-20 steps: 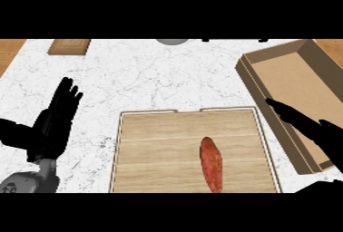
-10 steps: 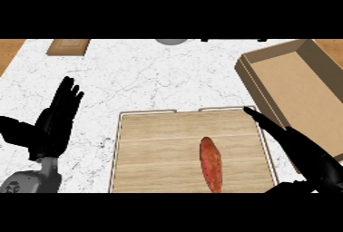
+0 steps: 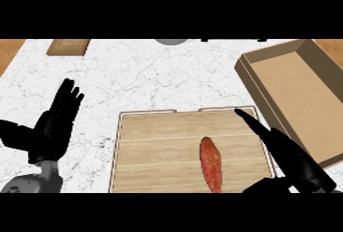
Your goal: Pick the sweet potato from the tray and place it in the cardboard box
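An orange-red sweet potato (image 3: 211,164) lies lengthwise on the wooden tray (image 3: 154,145), right of its middle. My right hand (image 3: 288,154) hangs over the tray's right edge with fingers straight, open, just right of the sweet potato and not touching it. The open cardboard box (image 3: 295,95) stands at the right, angled, with nothing visible inside. My left hand (image 3: 53,124) rests open at the left, fingers up, over the marble counter.
A small wooden board (image 3: 68,46) lies at the back left. A grey round object (image 3: 173,41) shows at the counter's far edge. White marble counter (image 3: 161,77) stretches between the tray and the back.
My right hand has moved left from over the box's near wall to over the tray's right edge, closer to the sweet potato. The left hand and the sweet potato stayed put.
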`<action>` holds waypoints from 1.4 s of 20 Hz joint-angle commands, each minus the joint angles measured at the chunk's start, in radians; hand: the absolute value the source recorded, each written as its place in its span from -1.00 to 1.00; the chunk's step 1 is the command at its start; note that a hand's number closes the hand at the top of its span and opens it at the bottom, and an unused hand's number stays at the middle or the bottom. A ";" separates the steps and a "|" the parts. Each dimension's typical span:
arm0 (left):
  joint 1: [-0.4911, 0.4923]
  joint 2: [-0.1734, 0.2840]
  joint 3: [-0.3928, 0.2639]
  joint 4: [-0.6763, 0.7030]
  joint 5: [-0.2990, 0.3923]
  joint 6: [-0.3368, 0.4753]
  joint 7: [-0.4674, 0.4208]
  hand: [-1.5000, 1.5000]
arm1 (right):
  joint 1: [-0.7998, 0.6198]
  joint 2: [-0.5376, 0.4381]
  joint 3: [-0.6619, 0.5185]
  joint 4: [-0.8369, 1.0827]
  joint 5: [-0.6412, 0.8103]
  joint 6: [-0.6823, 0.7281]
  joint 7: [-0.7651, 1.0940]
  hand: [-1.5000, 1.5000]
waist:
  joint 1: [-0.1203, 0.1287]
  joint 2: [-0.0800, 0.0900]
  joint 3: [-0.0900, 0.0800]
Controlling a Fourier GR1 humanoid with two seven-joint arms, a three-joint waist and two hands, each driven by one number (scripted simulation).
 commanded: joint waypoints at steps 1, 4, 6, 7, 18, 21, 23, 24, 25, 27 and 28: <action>0.009 0.038 0.074 -0.019 0.041 -0.073 0.036 0.00 | -0.017 0.068 -0.003 0.023 0.026 0.035 0.044 -1.00 | 0.001 0.000 0.000; 0.001 -0.032 0.020 -0.009 -0.033 -0.020 0.021 0.00 | -0.078 0.131 0.030 0.017 0.058 0.056 0.117 -1.00 | 0.002 0.000 0.000; 0.009 -0.057 0.012 0.000 -0.065 -0.019 0.001 0.00 | 0.006 0.110 -0.011 0.003 0.071 0.093 0.050 -1.00 | -0.001 0.000 0.000; -0.011 -0.033 0.036 -0.004 -0.051 -0.035 0.020 0.00 | -0.018 0.128 -0.008 0.135 0.112 0.078 -0.045 -1.00 | 0.001 0.001 0.000; 0.025 -0.029 0.120 -0.058 -0.036 -0.107 0.063 0.00 | 0.050 0.222 0.016 0.091 0.242 0.119 -0.020 -1.00 | 0.000 0.000 0.000; -0.015 -0.064 0.114 0.002 -0.065 -0.108 0.031 0.00 | 0.074 0.212 -0.037 0.170 0.248 0.147 -0.136 -1.00 | -0.002 0.000 0.000; 0.018 -0.069 0.109 -0.060 -0.071 -0.103 0.068 0.00 | 0.085 0.253 0.010 0.130 0.276 0.145 -0.094 -1.00 | -0.001 0.000 0.000; 0.000 -0.085 0.118 0.033 -0.087 -0.105 -0.008 0.00 | 0.090 0.259 0.011 0.107 0.272 0.152 -0.071 -1.00 | -0.002 0.000 0.000; 0.002 -0.090 0.100 -0.057 -0.097 -0.075 0.077 0.00 | 0.050 0.266 -0.020 0.182 0.264 0.169 -0.108 -1.00 | 0.000 0.000 0.000; -0.014 -0.085 0.119 0.002 -0.094 -0.109 0.038 0.00 | 0.036 0.312 0.008 0.231 0.335 0.124 -0.126 -1.00 | -0.001 0.001 0.000; -0.069 -0.120 0.094 0.082 -0.125 -0.080 0.002 0.00 | 0.037 0.262 -0.045 0.183 0.277 0.187 -0.113 -1.00 | -0.004 0.001 0.000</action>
